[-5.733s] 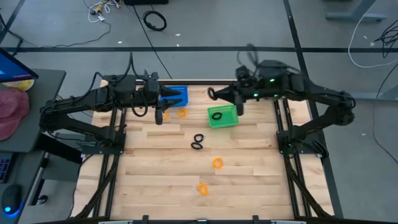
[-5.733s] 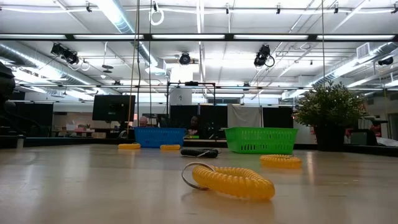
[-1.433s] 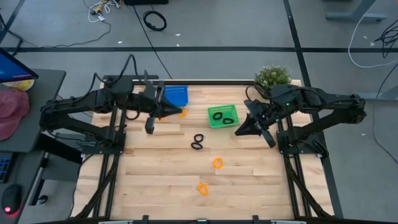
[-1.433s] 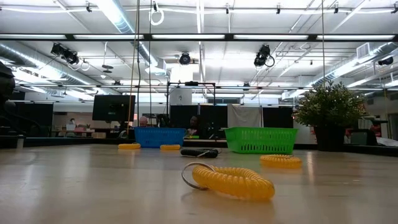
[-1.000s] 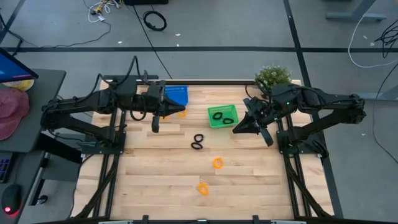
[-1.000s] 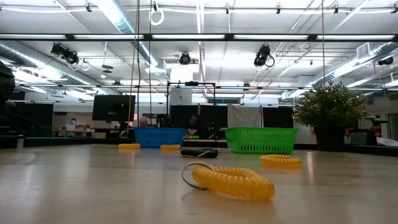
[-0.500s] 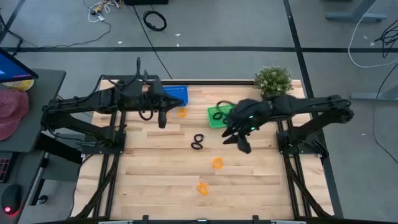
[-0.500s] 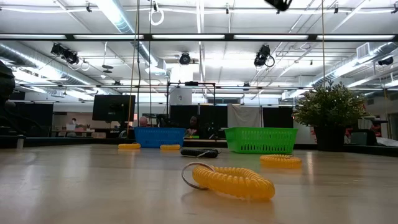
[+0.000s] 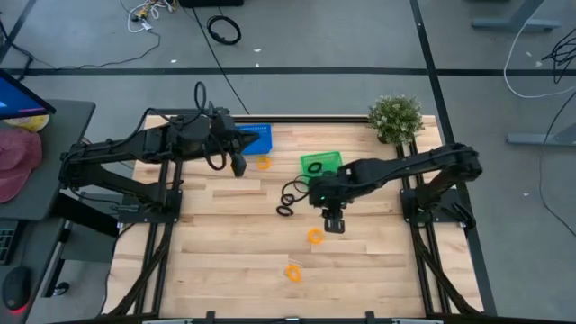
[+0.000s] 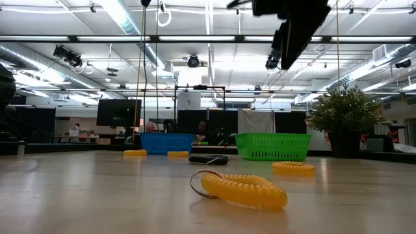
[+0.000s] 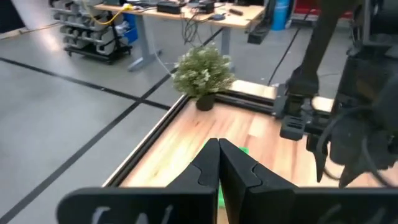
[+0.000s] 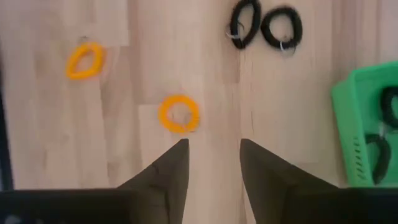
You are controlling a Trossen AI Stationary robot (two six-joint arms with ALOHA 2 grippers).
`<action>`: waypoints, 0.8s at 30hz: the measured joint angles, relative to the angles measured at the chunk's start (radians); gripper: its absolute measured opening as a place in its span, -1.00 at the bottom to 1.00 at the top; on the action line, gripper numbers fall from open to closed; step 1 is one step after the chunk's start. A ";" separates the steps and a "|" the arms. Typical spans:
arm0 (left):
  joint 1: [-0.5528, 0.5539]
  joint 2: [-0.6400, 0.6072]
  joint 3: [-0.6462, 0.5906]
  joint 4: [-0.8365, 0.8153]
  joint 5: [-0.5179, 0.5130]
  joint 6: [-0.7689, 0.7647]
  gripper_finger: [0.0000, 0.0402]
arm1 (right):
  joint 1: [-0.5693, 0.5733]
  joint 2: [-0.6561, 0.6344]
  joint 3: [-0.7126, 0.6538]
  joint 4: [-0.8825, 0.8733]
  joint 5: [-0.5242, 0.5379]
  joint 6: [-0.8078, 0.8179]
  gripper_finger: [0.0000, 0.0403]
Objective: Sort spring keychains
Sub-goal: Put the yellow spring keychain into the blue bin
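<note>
On the table's middle lie two black spring keychains (image 9: 286,205) (image 12: 283,28) side by side, and nearer the front two orange ones (image 9: 314,236) (image 9: 294,271) (image 12: 179,114). Another orange one (image 9: 263,163) lies by the blue basket (image 9: 255,137). The green basket (image 9: 322,166) (image 12: 367,137) holds black ones (image 12: 388,99). My right gripper (image 9: 333,220) (image 12: 212,162) hangs open above the table just right of the nearer orange keychain, pointing down, with nothing between its fingers. My left gripper (image 9: 238,165) (image 11: 217,163) is shut and holds nothing, just in front of the blue basket.
A potted plant (image 9: 394,117) (image 10: 344,117) stands at the far right corner. In the low view the closest orange keychain (image 10: 244,188) lies in front, the baskets behind it. Bare wood lies along the table's left and near sides.
My right gripper has swung from beside the green basket toward the table's near edge, out over the middle, and now points down at the table. My left gripper has drifted a little toward the blue basket. A black keychain has moved into the green basket.
</note>
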 joint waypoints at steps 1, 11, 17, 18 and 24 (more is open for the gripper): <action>0.000 0.000 0.000 -0.007 -0.004 0.000 -0.96 | 0.000 0.011 -0.001 0.002 0.000 0.009 -0.30; 0.000 0.000 0.000 -0.042 -0.007 0.026 -0.95 | 0.017 0.036 -0.194 0.247 0.056 0.056 -0.30; -0.001 0.000 0.000 -0.059 -0.006 0.046 -0.95 | 0.048 0.036 -0.302 0.352 0.042 0.079 -0.32; -0.001 0.000 0.000 -0.063 -0.006 0.046 -0.95 | 0.054 0.036 -0.310 0.364 0.041 0.086 -0.32; -0.001 0.000 0.000 -0.066 -0.006 0.054 -0.95 | 0.085 0.081 -0.316 0.457 0.015 0.109 -0.32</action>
